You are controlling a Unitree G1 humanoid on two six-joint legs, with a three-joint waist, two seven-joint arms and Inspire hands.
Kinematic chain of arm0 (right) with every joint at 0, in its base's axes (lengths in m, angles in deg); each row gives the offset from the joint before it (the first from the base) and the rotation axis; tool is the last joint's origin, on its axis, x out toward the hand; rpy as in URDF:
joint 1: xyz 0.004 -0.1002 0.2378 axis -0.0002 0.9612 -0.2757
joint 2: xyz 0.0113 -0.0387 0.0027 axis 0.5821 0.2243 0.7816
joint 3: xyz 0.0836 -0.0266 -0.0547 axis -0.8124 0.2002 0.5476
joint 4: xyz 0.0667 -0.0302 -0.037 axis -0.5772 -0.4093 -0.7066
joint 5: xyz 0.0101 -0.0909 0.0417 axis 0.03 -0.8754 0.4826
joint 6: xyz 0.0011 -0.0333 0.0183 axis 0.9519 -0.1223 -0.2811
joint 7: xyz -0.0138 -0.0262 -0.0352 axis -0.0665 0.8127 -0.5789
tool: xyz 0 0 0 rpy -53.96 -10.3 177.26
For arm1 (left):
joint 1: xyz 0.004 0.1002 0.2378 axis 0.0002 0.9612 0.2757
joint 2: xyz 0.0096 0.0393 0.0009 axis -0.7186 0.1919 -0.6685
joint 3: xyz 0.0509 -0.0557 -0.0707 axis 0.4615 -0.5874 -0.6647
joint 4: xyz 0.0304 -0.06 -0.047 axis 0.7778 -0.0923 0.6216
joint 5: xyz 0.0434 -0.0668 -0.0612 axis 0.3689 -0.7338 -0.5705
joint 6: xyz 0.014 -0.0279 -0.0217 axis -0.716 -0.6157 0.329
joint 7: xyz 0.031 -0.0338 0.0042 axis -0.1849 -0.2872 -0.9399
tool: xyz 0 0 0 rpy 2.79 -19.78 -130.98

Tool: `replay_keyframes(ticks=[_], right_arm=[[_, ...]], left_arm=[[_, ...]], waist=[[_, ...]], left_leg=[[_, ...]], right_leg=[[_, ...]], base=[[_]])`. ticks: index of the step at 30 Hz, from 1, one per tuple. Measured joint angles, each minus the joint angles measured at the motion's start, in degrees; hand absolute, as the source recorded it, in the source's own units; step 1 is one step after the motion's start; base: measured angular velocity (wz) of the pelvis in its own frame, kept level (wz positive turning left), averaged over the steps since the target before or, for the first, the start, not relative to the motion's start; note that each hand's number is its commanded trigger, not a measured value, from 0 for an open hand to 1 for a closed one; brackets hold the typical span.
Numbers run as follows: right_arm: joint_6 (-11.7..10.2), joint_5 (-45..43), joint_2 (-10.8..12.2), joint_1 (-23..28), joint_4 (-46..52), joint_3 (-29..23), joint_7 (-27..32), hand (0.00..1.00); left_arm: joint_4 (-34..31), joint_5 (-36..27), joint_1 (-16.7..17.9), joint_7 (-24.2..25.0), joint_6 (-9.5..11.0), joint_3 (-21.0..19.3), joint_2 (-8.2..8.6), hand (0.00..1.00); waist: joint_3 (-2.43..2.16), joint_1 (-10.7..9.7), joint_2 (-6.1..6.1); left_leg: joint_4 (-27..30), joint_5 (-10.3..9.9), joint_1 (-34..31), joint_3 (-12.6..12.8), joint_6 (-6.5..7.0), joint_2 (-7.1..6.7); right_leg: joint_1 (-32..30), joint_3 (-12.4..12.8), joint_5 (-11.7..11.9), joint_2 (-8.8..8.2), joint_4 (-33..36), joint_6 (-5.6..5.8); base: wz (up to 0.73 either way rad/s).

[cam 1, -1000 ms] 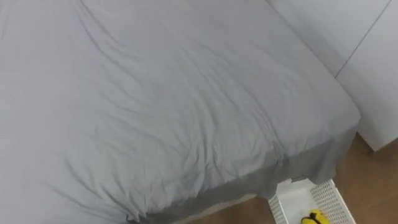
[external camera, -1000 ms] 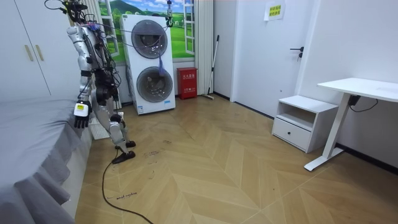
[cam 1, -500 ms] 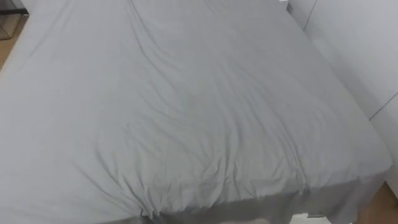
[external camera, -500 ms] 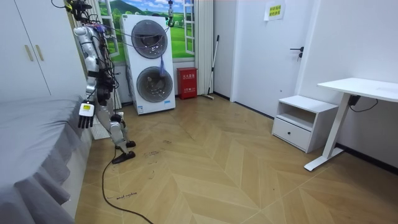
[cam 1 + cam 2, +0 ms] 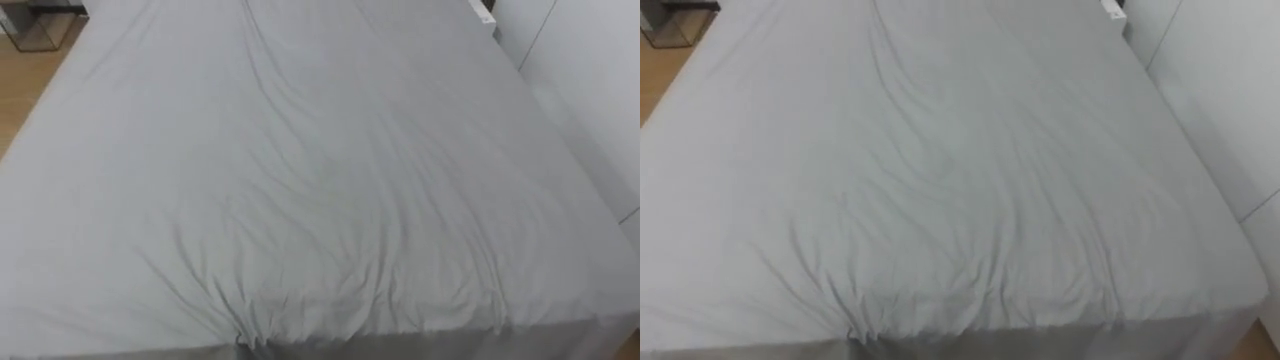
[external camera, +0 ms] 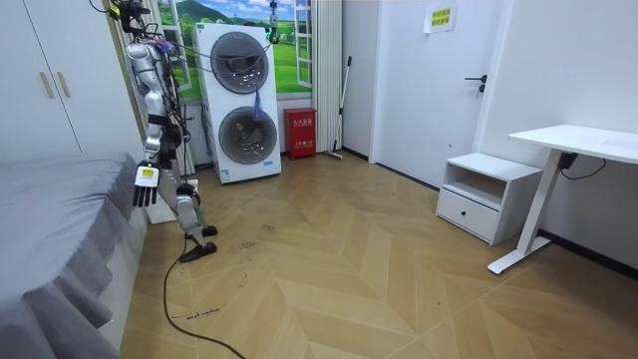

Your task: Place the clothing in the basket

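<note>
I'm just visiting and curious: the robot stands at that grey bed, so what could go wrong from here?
The white basket sits on the floor right by its feet; a step might kick it.
Its left hand hangs close beside the grey bed sheet, at its drooping edge, and might snag it when the arm swings.

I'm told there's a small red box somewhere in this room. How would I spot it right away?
Find the tall white stack of two round-doored washing machines against the far wall. On the floor just to the room view's right of it stands the small red box. It is the only red thing there, beside a long-handled mop.
</note>
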Motion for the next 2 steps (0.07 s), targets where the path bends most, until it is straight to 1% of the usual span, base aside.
replay_keyframes(ticks=[2], right_arm=[[0.0, -0.04, 0.0, -0.01, -0.02, -0.01, -0.01, 0.0]], left_arm=[[-0.02, 0.49, -0.08, 0.0, 0.0, -0.22, 0.12, 0.0]], waist=[[-0.03, -0.06, 0.04]], left_leg=[[0.0, 0.0, 0.01, 0.02, 0.0, 0.01]], right_leg=[[0.04, -0.15, 0.0, 0.03, -0.06, 0.0]], base=[[0.02]])
